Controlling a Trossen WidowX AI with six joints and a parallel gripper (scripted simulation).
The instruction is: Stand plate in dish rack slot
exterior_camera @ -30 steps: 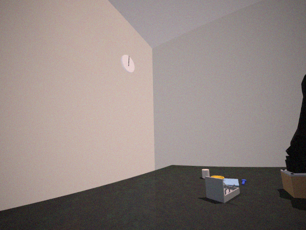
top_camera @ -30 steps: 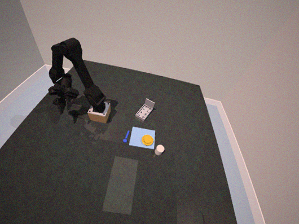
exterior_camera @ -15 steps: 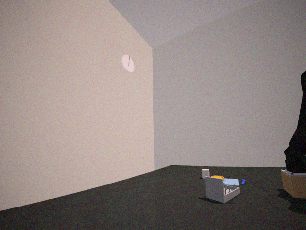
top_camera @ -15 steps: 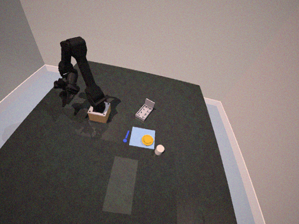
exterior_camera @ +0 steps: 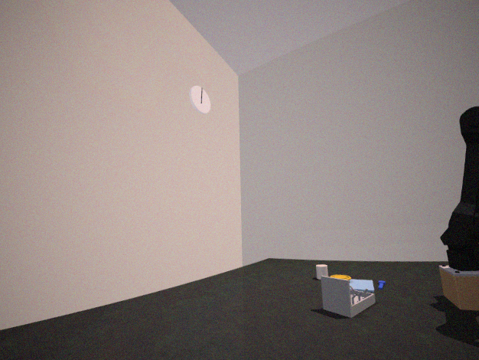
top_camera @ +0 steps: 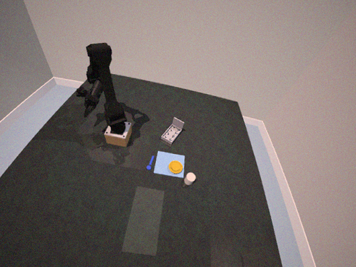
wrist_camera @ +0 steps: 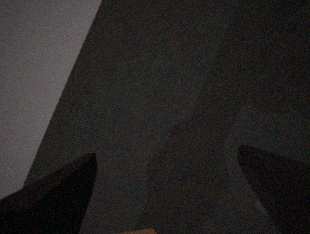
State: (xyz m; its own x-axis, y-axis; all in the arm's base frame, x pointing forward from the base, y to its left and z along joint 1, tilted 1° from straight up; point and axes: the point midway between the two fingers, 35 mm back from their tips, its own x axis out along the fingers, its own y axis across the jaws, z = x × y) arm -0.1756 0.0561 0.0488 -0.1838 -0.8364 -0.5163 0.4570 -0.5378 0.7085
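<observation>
Top view takes in my whole arm [top_camera: 104, 84] on its tan base [top_camera: 117, 134], folded back with my gripper [top_camera: 87, 107] hanging on the side of the base away from the rack [top_camera: 171, 132]. The exterior view cuts me off at the frame edge but alone shows a clock [exterior_camera: 200, 99] on the wall. The wrist view shows mostly dark floor between my two fingertips.

My fingers stand wide apart, holding and touching nothing.

The yellow plate [top_camera: 175, 166] lies flat on a blue mat [top_camera: 164, 163] just in front of the rack. A white cup [top_camera: 189, 178] stands beside the mat, and a blue spoon [top_camera: 150, 162] lies on the mat's other side. The rack's slots hold nothing.
</observation>
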